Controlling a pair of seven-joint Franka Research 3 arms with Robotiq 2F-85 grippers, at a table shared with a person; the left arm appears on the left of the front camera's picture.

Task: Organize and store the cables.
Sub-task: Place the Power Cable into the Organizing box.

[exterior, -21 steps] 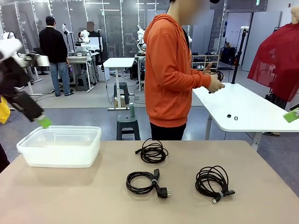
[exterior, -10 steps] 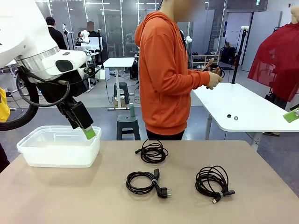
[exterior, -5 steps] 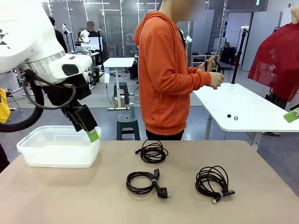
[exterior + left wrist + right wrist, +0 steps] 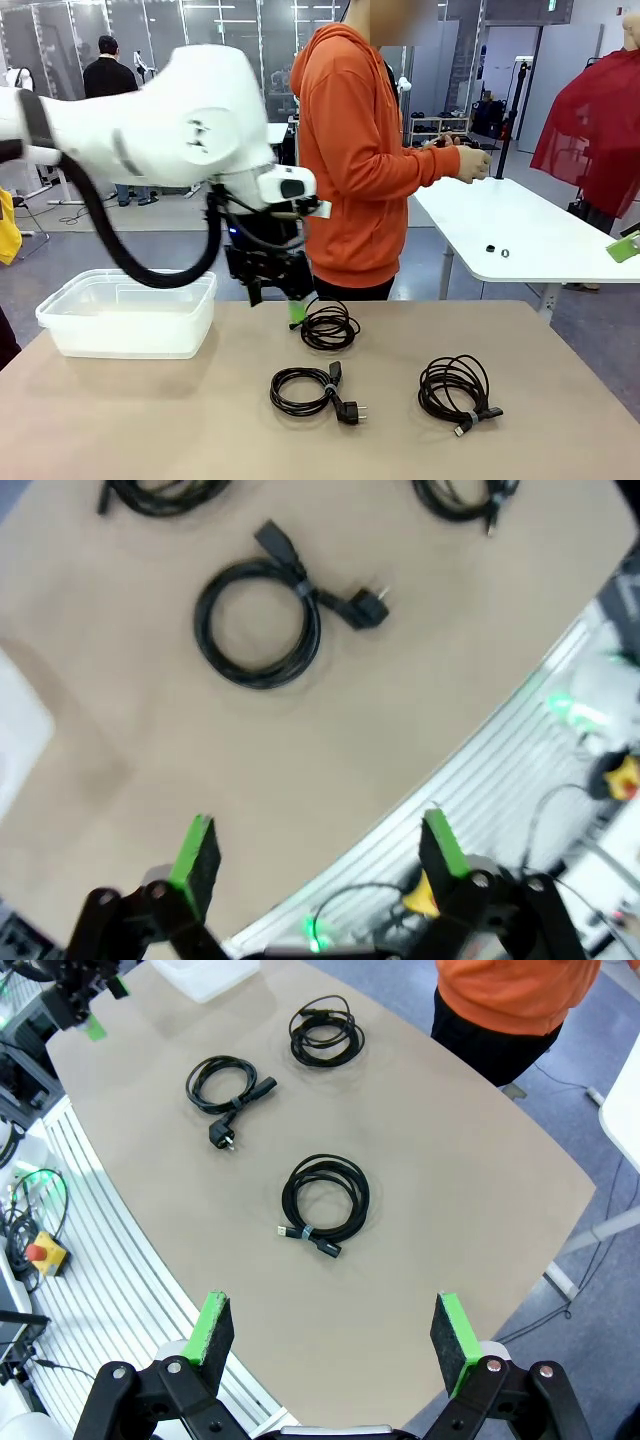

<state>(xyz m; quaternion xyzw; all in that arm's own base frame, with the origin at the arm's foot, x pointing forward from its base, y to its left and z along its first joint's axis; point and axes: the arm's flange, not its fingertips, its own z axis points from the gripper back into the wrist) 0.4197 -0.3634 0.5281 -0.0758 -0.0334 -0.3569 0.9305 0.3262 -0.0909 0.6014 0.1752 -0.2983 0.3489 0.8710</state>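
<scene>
The left tool (image 4: 292, 305) hangs wide open and empty at centre frame, high over the near side of the tan table (image 4: 150, 420), well short of the far coiled black cable (image 4: 328, 326). The plug-ended black coil (image 4: 300, 390) and the lower-right black coil (image 4: 455, 388) lie nearer. The right tool (image 4: 330, 1310) is spread wide, holding nothing. A pick looks next: straddle the bundled strands near the tie, close firmly, then lift towards the clear plastic bin (image 4: 130, 335) at left.

3 black cables (image 4: 303, 390) lie flat and apart on the tan table (image 4: 140, 420), each a round coil bound by a tie. The far cable (image 4: 328, 326) sits mid-table; the near-left cable (image 4: 290, 392) ends in a round mains plug (pins pointing right); the right cable (image 4: 453, 387) is bulkiest
</scene>
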